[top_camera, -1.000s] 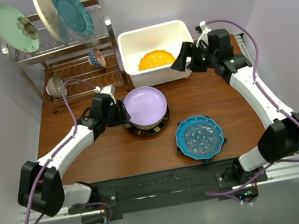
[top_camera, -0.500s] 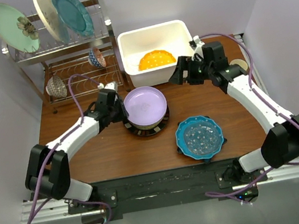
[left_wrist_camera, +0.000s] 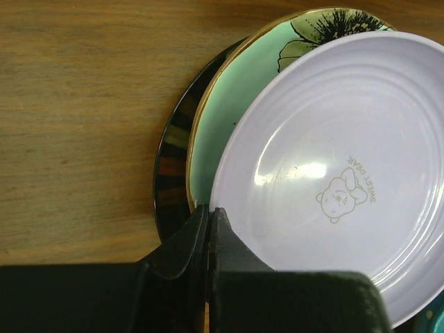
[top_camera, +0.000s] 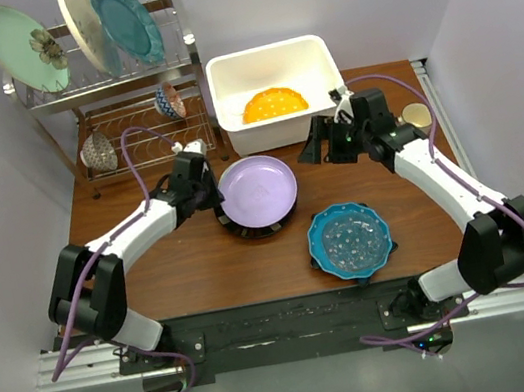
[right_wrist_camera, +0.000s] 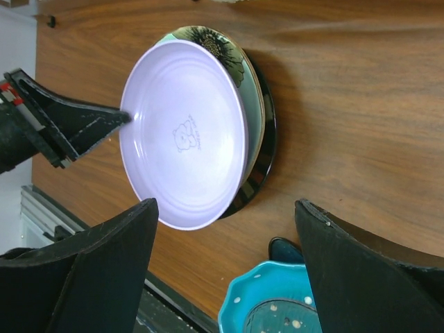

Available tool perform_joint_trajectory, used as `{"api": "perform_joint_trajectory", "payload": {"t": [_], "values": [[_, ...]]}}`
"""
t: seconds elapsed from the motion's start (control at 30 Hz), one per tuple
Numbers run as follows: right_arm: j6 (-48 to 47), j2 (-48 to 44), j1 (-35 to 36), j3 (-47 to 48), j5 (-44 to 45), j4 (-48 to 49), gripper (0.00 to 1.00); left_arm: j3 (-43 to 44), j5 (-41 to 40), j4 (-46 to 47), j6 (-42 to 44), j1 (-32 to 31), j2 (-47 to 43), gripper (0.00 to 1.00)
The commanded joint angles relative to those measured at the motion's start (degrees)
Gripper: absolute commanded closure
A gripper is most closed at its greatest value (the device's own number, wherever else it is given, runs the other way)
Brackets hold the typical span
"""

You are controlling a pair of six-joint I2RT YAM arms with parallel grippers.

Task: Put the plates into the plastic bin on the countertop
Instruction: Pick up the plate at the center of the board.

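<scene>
One smooth round lilac plate (left_wrist_camera: 333, 187) sits rim-clamped in the left hand (left_wrist_camera: 208, 212); the right hand (top_camera: 309, 154) stands apart.

The lilac plate (left_wrist_camera: 333, 173) looks like smooth, glossy plastic with a bright highlight. The mint plate (left_wrist_camera: 236, 104) is glazed, with a shiny gold edge. The dark plate (left_wrist_camera: 170, 173) is mirror-glossy. The bench (left_wrist_camera: 83, 104) shows satin wood grain. The left fingers (left_wrist_camera: 180, 253) are matt black plastic, and the wire rack (top_camera: 111, 86) at upper left is chrome metal.
</scene>
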Motion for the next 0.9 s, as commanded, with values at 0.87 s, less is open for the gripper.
{"api": "perform_joint_trajectory", "payload": {"t": [0.87], "values": [[4.58, 4.43, 1.68, -9.86, -10.62, 15.39, 0.25, -2.41, 7.73, 3.17, -2.86, 3.33, -10.82, 1.0]]}}
